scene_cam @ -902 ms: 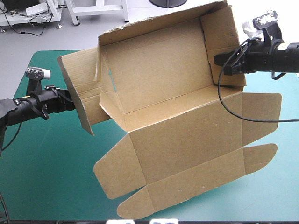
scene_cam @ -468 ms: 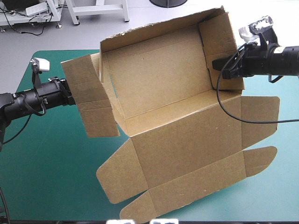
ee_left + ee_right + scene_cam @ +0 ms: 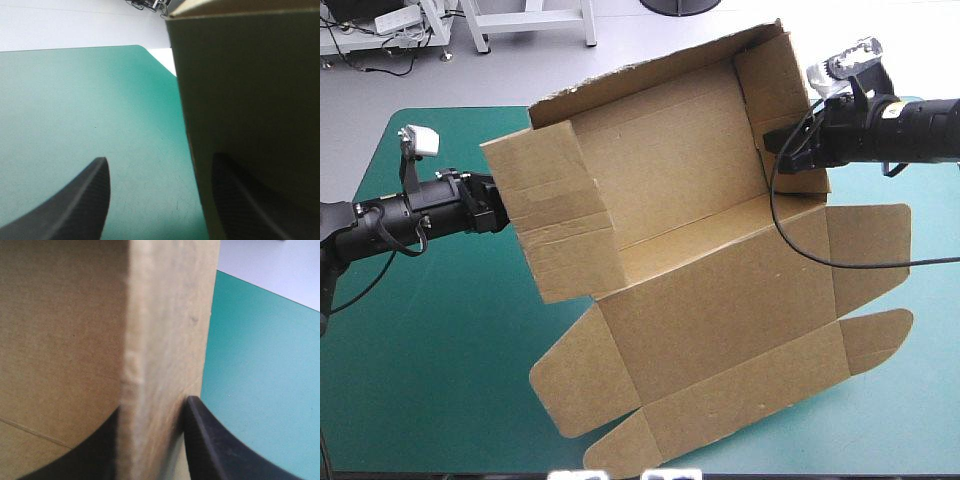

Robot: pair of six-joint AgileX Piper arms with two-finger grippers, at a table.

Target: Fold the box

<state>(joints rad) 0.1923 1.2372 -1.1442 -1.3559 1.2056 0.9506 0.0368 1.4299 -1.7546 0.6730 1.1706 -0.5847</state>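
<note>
Both arms reach in almost level from opposite sides of the teal-green surface point(image 3: 420, 350). The brown box point(image 3: 720, 310) is tilted up between them, its flat lid panel spreading toward the near edge. The left fingers point(image 3: 75, 210) are spread, one black finger against the left end flap, whose edge stands in the gap, while the right fingers point(image 3: 210, 440) pinch the right end wall.

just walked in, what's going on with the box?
Two arms are folding the brown box on the teal-green table. The right gripper has its jaws shut on the raised right end wall. The left gripper, jaws open, is at the left flap, turned in over the tray. The lid lies flat.
</note>
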